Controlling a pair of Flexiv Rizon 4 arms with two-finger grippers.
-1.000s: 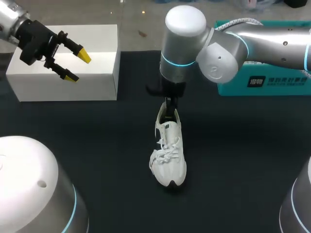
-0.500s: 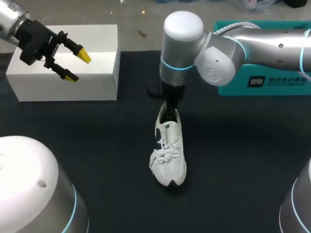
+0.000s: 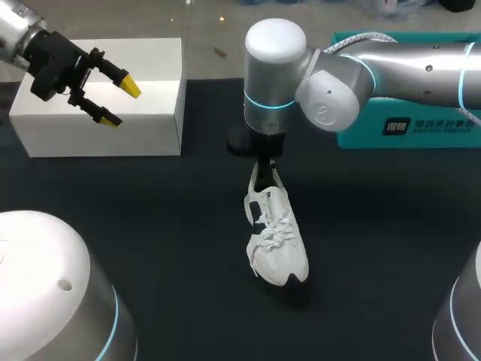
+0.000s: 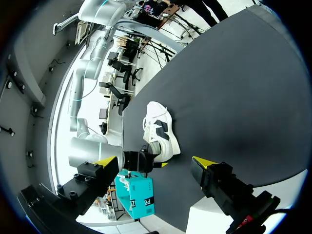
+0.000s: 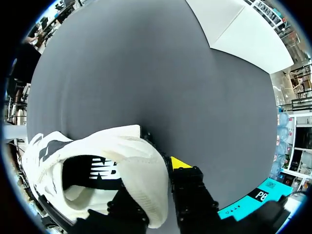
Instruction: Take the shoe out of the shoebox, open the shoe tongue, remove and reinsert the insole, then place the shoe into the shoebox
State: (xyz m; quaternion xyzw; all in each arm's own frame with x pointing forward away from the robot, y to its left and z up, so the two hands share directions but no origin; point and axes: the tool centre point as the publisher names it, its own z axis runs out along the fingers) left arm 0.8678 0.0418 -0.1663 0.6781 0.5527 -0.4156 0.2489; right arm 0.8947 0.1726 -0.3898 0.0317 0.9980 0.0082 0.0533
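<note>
**Right fingers clamped on shoe heel, left fingers wide over white box**

Right arm (image 3: 406,64) comes in from the right, forearm roughly level over the desk (image 3: 150,226), wrist turned straight down past the middle. Right fingers (image 5: 179,164) pinch the heel collar of the white shoe (image 3: 276,241). One yellow tip shows outside the heel; the other finger is hidden inside the collar. The shoe is out of the box, heel right at the fingers, toe slanting away from them. Can't tell whether the sole rests on the desk.

Left arm (image 3: 15,34) sits high at the far left corner. Left fingers (image 3: 130,86) are spread wide with nothing between them, angled down, well apart from the shoe.

The desk surface is dark and matte. White box (image 3: 150,128) lies just under the left fingers, at the desk's far edge. Teal shoebox (image 3: 406,128) lies at the far right, partly behind the right forearm. It is well apart from the right fingers, on the side away from the left fingers.
</note>
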